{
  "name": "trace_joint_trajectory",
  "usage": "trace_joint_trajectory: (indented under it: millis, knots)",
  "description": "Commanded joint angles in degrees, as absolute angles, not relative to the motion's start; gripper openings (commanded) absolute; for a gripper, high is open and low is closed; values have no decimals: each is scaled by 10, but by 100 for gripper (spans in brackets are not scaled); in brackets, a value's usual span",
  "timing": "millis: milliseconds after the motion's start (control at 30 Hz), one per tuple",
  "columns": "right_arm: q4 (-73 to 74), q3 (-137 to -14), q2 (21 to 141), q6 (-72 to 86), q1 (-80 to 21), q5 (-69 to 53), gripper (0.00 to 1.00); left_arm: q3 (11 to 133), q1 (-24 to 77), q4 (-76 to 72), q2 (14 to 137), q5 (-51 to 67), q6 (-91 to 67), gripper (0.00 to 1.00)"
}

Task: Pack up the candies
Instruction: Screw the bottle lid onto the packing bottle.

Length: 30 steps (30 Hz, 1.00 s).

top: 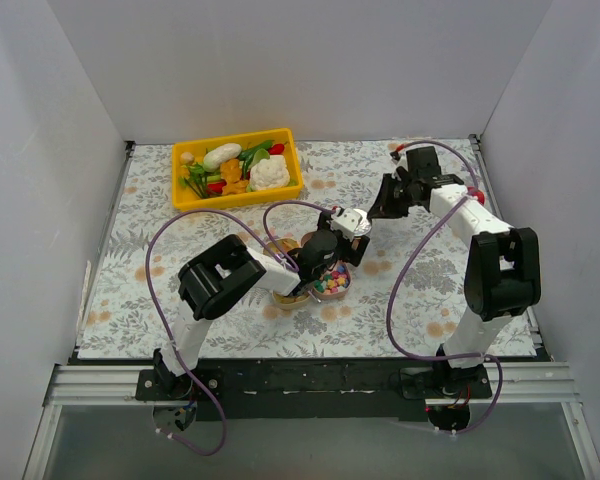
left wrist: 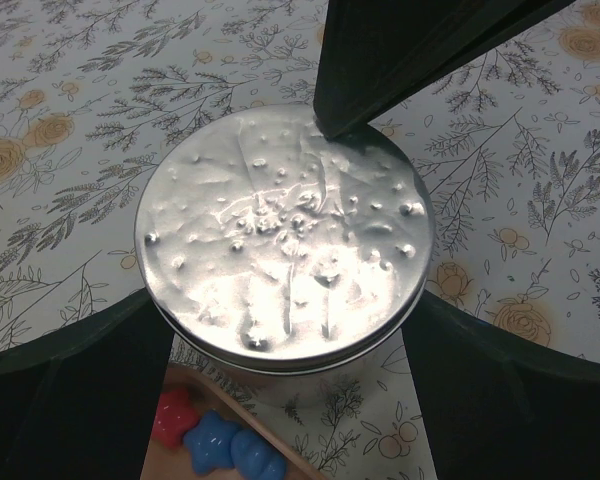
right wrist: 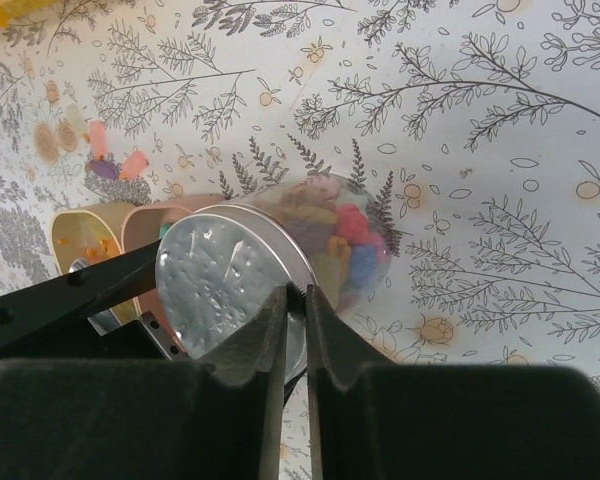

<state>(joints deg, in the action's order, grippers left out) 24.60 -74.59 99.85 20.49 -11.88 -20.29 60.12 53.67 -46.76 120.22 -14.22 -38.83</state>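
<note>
A clear jar (right wrist: 365, 235) with a dented silver lid (left wrist: 280, 235) stands upright on the flowered cloth. Colourful candies (right wrist: 345, 225) show through its wall. My left gripper (top: 325, 250) is shut on the jar's body, one finger on each side of it (left wrist: 285, 365). From the far right, my right gripper (top: 372, 212) comes in and is shut on the lid's rim (right wrist: 295, 300); one of its fingers (left wrist: 380, 60) meets the lid's edge. More candies (top: 332, 282) fill a bowl beside the jar, and red and blue ones (left wrist: 215, 445) show in it.
A yellow tray (top: 185, 192) of toy vegetables stands at the back left. Two tan bowls (top: 290, 298) sit side by side under my left arm. A few loose candies (right wrist: 130, 165) lie on the cloth. White walls close off three sides.
</note>
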Motion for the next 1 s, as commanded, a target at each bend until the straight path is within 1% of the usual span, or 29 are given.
trace_joint_trajectory:
  millis: [0, 33, 67, 133, 267, 367, 633, 967]
  knots:
    - [244, -734, 1004, 197, -129, -250, 11, 589, 552, -369, 1223, -112, -396, 85]
    - [243, -727, 998, 197, -129, -251, 10, 591, 551, -369, 1224, -112, -396, 85]
    - [242, -711, 991, 196, -129, -255, 5, 591, 551, -369, 1225, -112, -396, 85]
    - [237, -686, 972, 196, -131, -265, 1, 593, 551, -369, 1227, -113, -396, 85]
    - [221, -633, 954, 200, -134, -282, 1, 596, 551, -370, 1230, -117, -392, 85]
    - [222, -616, 948, 199, -143, -285, 1, 600, 552, -372, 1233, -117, -391, 85]
    - [219, -580, 920, 209, -173, -290, 1, 608, 554, -369, 1239, -117, -390, 85]
    - [208, -568, 913, 236, -207, -288, 1, 613, 557, -366, 1242, -119, -390, 85]
